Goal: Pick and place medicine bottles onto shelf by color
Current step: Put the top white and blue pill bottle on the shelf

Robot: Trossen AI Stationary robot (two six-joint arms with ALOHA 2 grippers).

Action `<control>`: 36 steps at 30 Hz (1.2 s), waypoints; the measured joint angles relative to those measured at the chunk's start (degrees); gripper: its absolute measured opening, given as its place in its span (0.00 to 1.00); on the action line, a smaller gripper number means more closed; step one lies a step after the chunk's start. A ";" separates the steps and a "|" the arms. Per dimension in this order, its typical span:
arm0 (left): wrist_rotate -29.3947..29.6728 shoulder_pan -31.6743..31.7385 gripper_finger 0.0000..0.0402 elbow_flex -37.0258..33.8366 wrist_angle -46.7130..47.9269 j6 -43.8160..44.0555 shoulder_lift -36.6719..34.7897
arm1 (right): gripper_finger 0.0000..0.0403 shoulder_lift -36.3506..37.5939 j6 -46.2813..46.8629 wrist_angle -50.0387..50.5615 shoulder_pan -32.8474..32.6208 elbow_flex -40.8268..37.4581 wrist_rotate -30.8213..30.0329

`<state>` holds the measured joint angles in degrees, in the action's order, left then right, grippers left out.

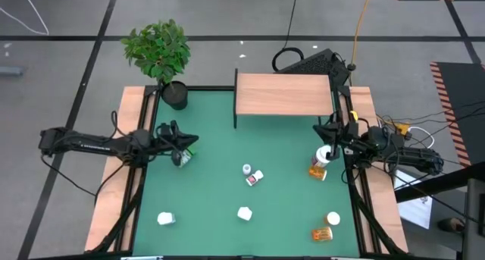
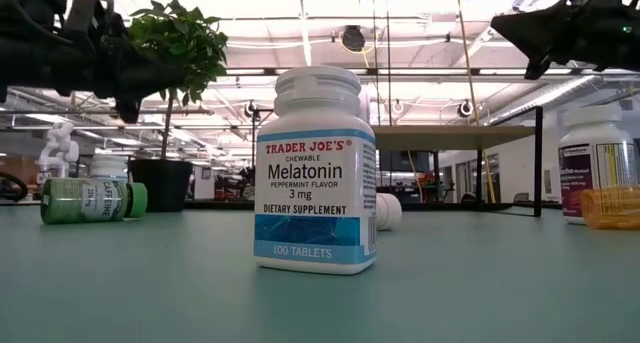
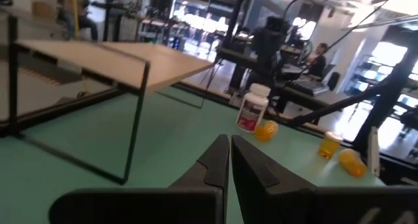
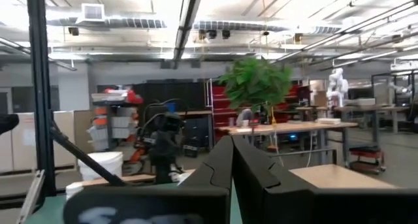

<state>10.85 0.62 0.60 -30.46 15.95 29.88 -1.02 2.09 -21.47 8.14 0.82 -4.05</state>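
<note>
Medicine bottles are scattered all over the green mat (image 1: 220, 169) on the counter, none on the shelf (image 1: 283, 94) so far, which sits bare at the far edge, right of the potted plant (image 1: 161, 54). A green-capped bottle (image 1: 182, 158) is lying on its side near the left edge, right by the left gripper (image 1: 187, 143), which hangs just above it with its jaws pressed together and holding nothing. Over on the right, the right gripper (image 1: 327, 129) is up off the mat just past a white bottle (image 1: 323, 155) standing upright and touching an amber bottle (image 1: 317, 170); its jaws look clenched and empty too. Middle of the mat has a small white bottle (image 1: 247, 170) and one with a red label (image 1: 255, 178) tipped over beside it. Nearer in there's a white Melatonin bottle (image 2: 318, 170) standing upright, another white one (image 1: 166, 218) toward the near left, plus an amber bottle with a white cap (image 1: 333, 218) and an amber one on its side (image 1: 322, 233) at the near right.
</note>
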 joint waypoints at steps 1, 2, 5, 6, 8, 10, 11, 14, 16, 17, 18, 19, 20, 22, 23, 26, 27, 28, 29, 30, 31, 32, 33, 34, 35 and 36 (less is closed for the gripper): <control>0.02 -0.02 0.05 0.00 -0.54 0.56 0.87 | 0.00 -0.25 0.41 0.00 0.02 0.00 0.16; 0.06 -0.02 0.05 0.00 -1.32 0.96 1.74 | 0.00 -0.59 0.73 -0.04 0.02 0.00 0.89; 0.07 -0.02 0.05 0.00 -4.46 1.39 4.81 | 0.02 -2.32 1.65 -0.63 0.00 0.02 1.86; 0.09 -0.02 0.05 0.00 -5.62 1.34 5.84 | 0.03 -3.11 1.78 -0.89 0.00 0.04 2.33; 0.11 -0.02 0.05 0.00 -7.86 1.06 8.03 | 0.06 -4.74 2.20 -1.11 0.00 0.04 2.88; 0.11 -0.02 0.05 0.00 -10.34 0.62 10.05 | 0.10 -6.69 3.35 -1.49 0.00 0.04 2.88; 0.12 -0.02 0.05 0.02 -11.64 0.37 11.02 | 0.12 -7.67 3.80 -1.67 0.00 0.04 2.88; 0.20 -0.02 0.05 0.02 -15.00 -0.19 13.90 | 0.20 -10.53 5.52 -2.72 0.00 0.04 2.88; 0.20 -0.02 0.05 0.06 -17.10 0.35 15.70 | 0.24 -12.14 6.20 -3.64 0.00 0.04 3.13; 0.22 -0.02 0.05 0.36 -17.21 0.74 16.58 | 0.26 -12.86 6.21 -4.27 0.00 0.04 3.74; 0.22 -0.02 0.05 0.76 -17.12 0.78 17.42 | 0.28 -13.48 6.02 -5.06 0.01 0.04 4.25; 0.22 -0.02 0.05 1.23 -16.89 0.75 18.33 | 0.30 -14.01 5.53 -5.99 0.00 0.04 4.30; 0.22 -0.02 0.05 1.83 -16.87 0.64 19.30 | 0.31 -14.46 4.74 -7.11 0.00 0.04 4.30; 0.42 -0.02 0.05 3.35 -16.84 -0.27 21.36 | 0.34 -14.88 3.11 -9.54 0.00 0.04 4.28; 0.92 -0.02 0.05 4.20 -16.80 -0.62 22.41 | 0.36 -15.11 2.15 -10.91 0.00 0.04 4.26; 1.72 -0.02 0.07 7.48 -16.65 -2.72 25.71 | 0.39 -15.59 -0.73 -13.97 0.02 0.04 3.45; 2.02 -0.02 0.09 8.76 -16.31 -3.64 26.93 | 0.40 -15.76 -1.30 -14.52 0.01 0.04 2.68; 2.47 -0.02 0.11 10.05 -16.06 -4.61 28.16 | 0.41 -15.79 -1.50 -14.42 0.03 0.04 2.37; 2.83 -0.02 0.14 11.38 -15.87 -5.38 29.41 | 0.41 -15.88 -1.55 -14.12 0.03 0.04 2.40; 3.03 -0.02 0.18 12.78 -15.85 -6.39 30.62 | 0.42 -16.09 -1.46 -13.78 0.02 0.04 2.46; 3.18 -0.02 0.21 14.29 -15.81 -7.46 31.90 | 0.43 -16.31 -1.05 -13.50 0.02 0.04 2.53; 3.21 -0.02 0.24 15.72 -15.78 -8.63 32.99 | 0.44 -16.58 -0.50 -13.39 0.02 0.05 2.58; 3.22 0.01 0.28 17.03 -15.64 -9.81 34.04 | 0.44 -16.81 0.01 -13.41 0.02 0.12 2.57; 3.23 0.04 0.31 18.59 -15.56 -10.85 35.28 | 0.45 -17.03 0.73 -12.96 0.02 0.43 2.44; 3.23 0.04 0.34 20.09 -15.55 -11.84 36.50 | 0.45 -17.30 2.03 -11.48 0.02 0.97 2.13; 3.23 0.04 0.37 21.38 -15.31 -12.67 37.56 | 0.45 -17.70 3.73 -9.29 0.00 1.75 1.16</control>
<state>14.09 0.67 21.98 -45.77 3.28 67.44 -18.72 5.82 -30.77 8.14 2.57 -2.89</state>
